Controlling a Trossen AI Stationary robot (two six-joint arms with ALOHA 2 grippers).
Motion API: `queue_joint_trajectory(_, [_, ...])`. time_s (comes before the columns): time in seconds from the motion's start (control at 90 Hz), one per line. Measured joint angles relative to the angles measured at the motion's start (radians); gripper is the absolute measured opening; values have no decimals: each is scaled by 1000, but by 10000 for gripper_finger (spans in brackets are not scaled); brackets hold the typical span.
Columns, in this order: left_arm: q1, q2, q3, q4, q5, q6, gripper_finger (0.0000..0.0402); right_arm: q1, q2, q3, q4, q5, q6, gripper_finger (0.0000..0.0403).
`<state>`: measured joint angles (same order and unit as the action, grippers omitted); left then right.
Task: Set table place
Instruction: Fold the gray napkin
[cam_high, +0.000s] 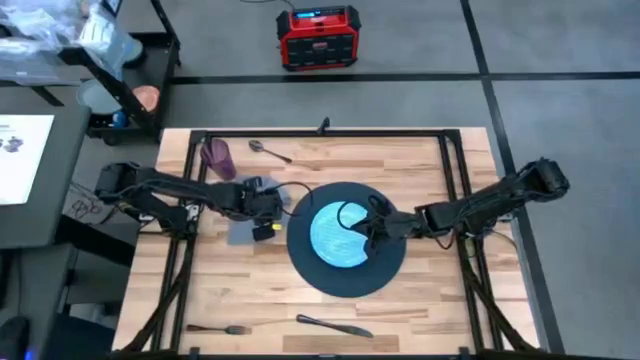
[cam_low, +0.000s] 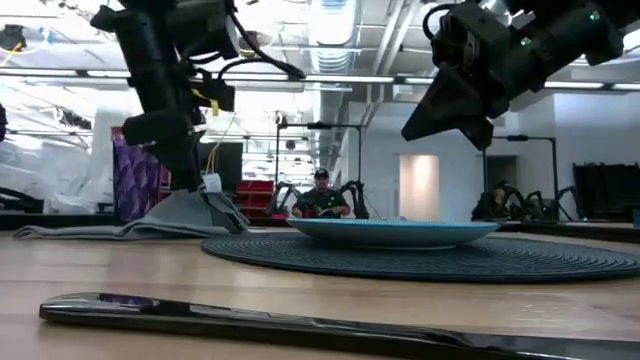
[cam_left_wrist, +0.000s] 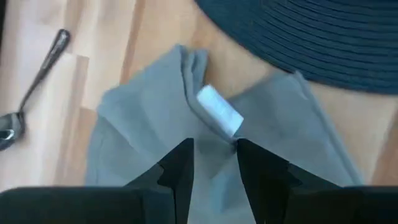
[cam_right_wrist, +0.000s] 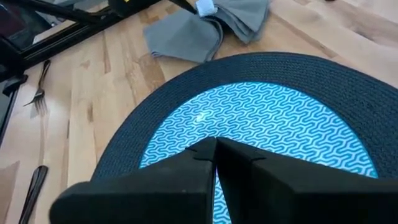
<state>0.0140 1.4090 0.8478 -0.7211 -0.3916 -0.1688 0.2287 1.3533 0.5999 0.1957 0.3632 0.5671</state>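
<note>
Beside the woven round place (cam_high: 300, 262), left tool (cam_left_wrist: 214, 163) pinches crumpled grey cloth (cam_left_wrist: 143, 118).

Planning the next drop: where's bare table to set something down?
Free: table between mat and knife; the stretch right of the mat; the back strip right of the spoon. Crowded: left of the mat, with napkin, left gripper and purple cup.

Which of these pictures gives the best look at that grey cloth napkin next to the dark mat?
The left wrist view: the grey napkin fills it, folds and white tag plain, with the left gripper pinching it. The high view shows only a small grey patch under the arm; the low view a flat edge-on heap; the right wrist view a bunched corner.
</note>
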Motion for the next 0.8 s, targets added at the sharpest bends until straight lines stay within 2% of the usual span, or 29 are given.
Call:
queue_joint_trajectory(0.267, [48,0,0,1,16,-3,98,0,0,0,0,-2,0,0])
queue_joint_trajectory(0.478, [56,1,-54,39,101,-39,10,0,0,0,0,-8,0,0])
queue_joint_trajectory(0.8, [56,-46,-72,93,68,-143,0,0,0,0,0,-7,0,0])
